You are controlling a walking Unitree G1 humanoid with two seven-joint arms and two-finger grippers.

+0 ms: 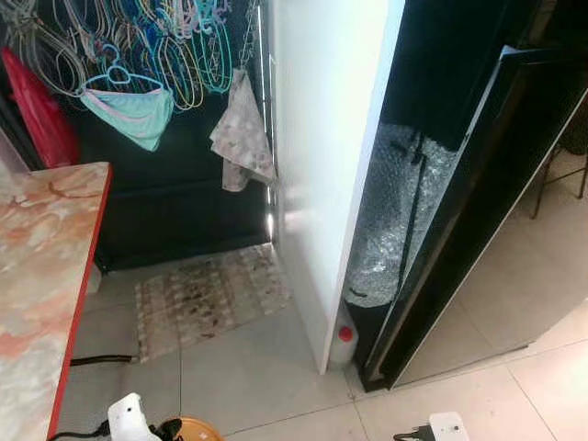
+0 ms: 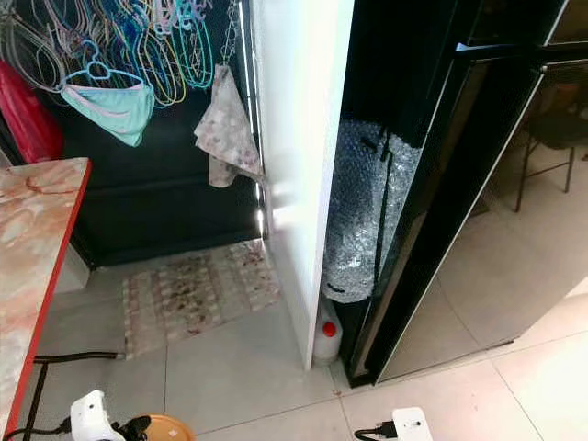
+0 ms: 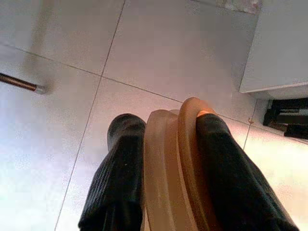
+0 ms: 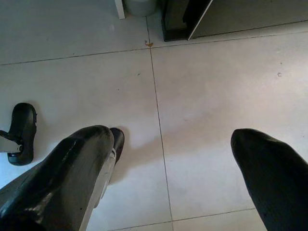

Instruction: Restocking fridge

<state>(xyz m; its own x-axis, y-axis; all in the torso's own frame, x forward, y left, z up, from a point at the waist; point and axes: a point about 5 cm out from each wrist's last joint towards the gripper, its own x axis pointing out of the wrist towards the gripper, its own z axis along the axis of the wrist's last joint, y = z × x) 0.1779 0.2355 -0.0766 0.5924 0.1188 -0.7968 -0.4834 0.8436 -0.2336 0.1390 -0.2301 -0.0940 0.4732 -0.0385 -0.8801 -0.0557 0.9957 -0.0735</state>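
My left gripper (image 3: 166, 122) is shut on an orange-brown round object (image 3: 175, 163), held edge-on between the two black fingers. In the left eye view that orange object (image 1: 190, 429) shows at the bottom edge, beside the white left wrist (image 1: 129, 418), low over the tile floor. My right gripper (image 4: 171, 137) hangs open above bare tiles with nothing between its fingers. The black fridge (image 1: 478, 230) stands ahead on the right, its glossy side reflecting the floor.
A white panel (image 1: 322, 138) stands left of the fridge. In the gap between them are a roll of bubble wrap (image 1: 395, 211) and a red-capped bottle (image 1: 344, 342). A marble table with a red edge (image 1: 37, 276) is at left. A rug (image 1: 207, 294) lies ahead under hangers (image 1: 165, 46).
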